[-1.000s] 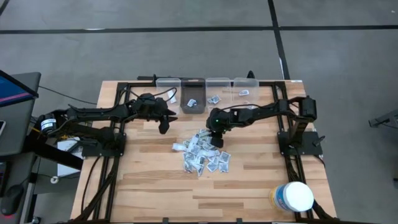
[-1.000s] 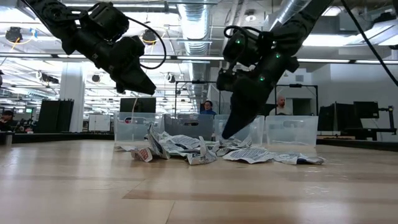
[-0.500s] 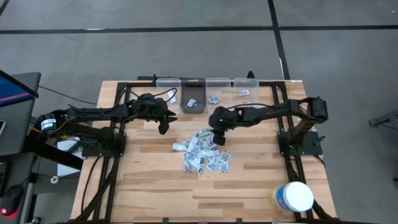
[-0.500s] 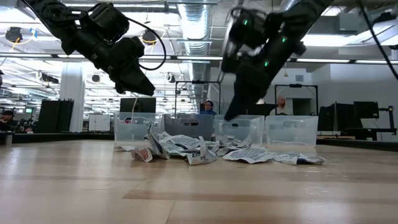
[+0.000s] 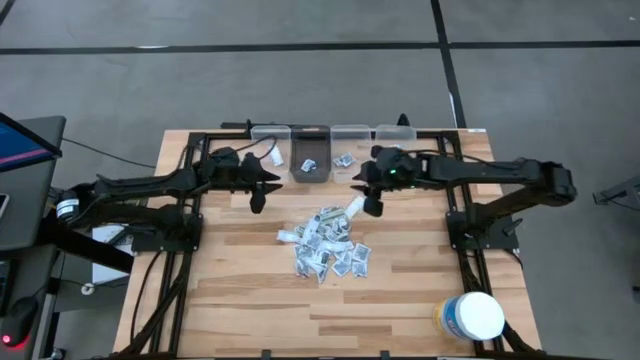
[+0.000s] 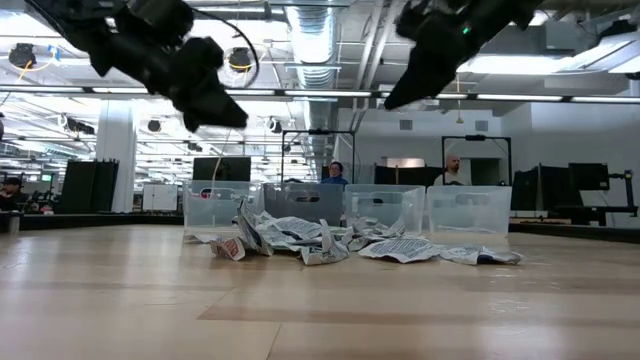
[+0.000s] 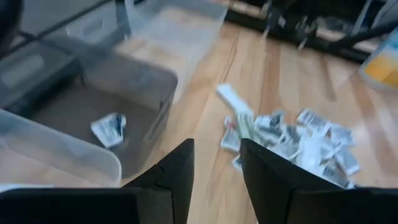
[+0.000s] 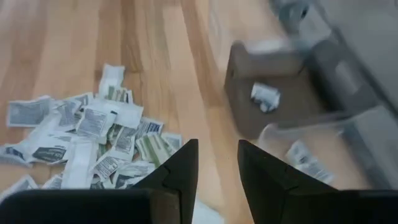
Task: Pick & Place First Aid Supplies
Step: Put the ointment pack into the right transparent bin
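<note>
The first aid supplies (image 5: 325, 240) lie in a crumpled heap of small white-grey packets at mid-table, also in the low view (image 6: 320, 240). My right gripper (image 5: 370, 207) hangs high above the heap's far right side (image 6: 388, 105). A longer white strip (image 5: 354, 206) shows right beside its fingertips, and the gripper is part open. My left gripper (image 5: 258, 198) hovers open and empty near the dark bin (image 5: 310, 165), left of the heap (image 7: 217, 146). My right gripper is empty, slanting down from the table's right. The gripper does not touch the strip. In its wrist view only a white corner (image 8: 208, 214) shows low between the fingers. The strip lies at the heap's far right edge.
Several bins stand along the far edge. The dark bin holds one packet (image 8: 265, 96), and the clear bins beside it (image 5: 348, 150) (image 5: 392, 145) hold a few. A large white tub (image 5: 470, 315) stands at the near right corner. Bare wood lies in front of the heap.
My right gripper has risen fast from the top of the heap and drawn back toward the table's right and far edge, tipping nearer to level. The white strip now shows beside its fingertips. My left gripper has risen a little.
</note>
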